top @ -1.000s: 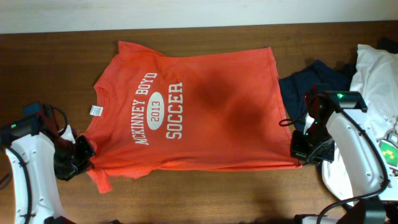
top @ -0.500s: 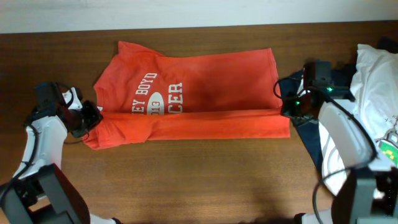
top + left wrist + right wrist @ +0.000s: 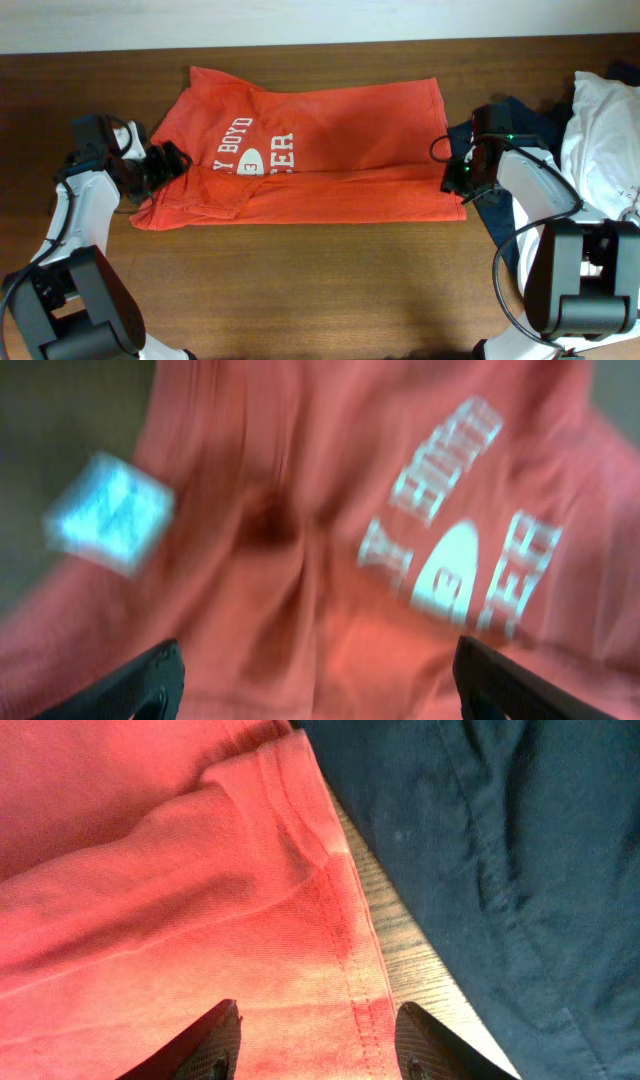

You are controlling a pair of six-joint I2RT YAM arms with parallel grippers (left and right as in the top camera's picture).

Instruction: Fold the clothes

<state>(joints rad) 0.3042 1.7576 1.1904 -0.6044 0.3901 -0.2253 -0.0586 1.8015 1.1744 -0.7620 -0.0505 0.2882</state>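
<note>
The clothes, an orange-red T-shirt with white lettering, lie flat on the table, the near strip folded up over the middle. My left gripper hovers at the shirt's left sleeve end, open, with nothing between its fingers. The left wrist view is blurred: it shows the shirt, its white neck label and the left gripper spread wide above the cloth. My right gripper is at the shirt's right edge. In the right wrist view it is open over the stitched hem, holding nothing.
A dark navy garment lies just right of the shirt and fills the right side of the right wrist view. A white shirt is piled at the far right. Bare wooden table runs along the near side.
Both grippers carried the shirt's near edge toward the far side, laying a fold over the lettering. Both have now opened and let go of the cloth.
</note>
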